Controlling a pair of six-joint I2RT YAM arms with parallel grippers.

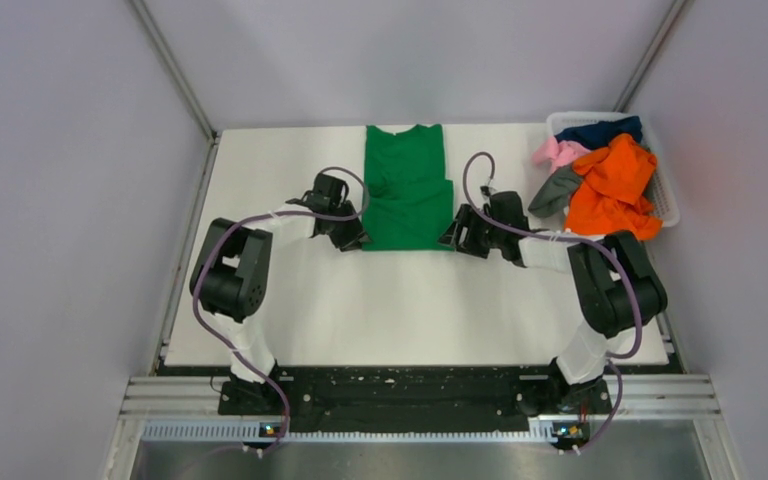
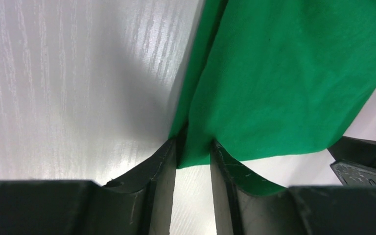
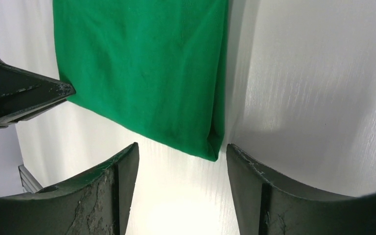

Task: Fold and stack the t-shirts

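Green shirt [image 1: 407, 190] lay flat at far middle of table [image 1: 360, 300], sleeves folded in, making a narrow strip, smooth with light creases. Long axis ran near-far, collar at the far edge, hem folded up to mid-shirt. Left gripper [image 2: 193, 147] straddled near-left corner. Right gripper [image 3: 182, 152] was spread, straddling near-right corner, not gripping.

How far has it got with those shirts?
Done: green t-shirt folded narrow. In hand: left gripper straddles one near corner, right gripper open at the other. Left: probably another crosswise fold, plus the other shirts heaped in the basket; no stack yet.
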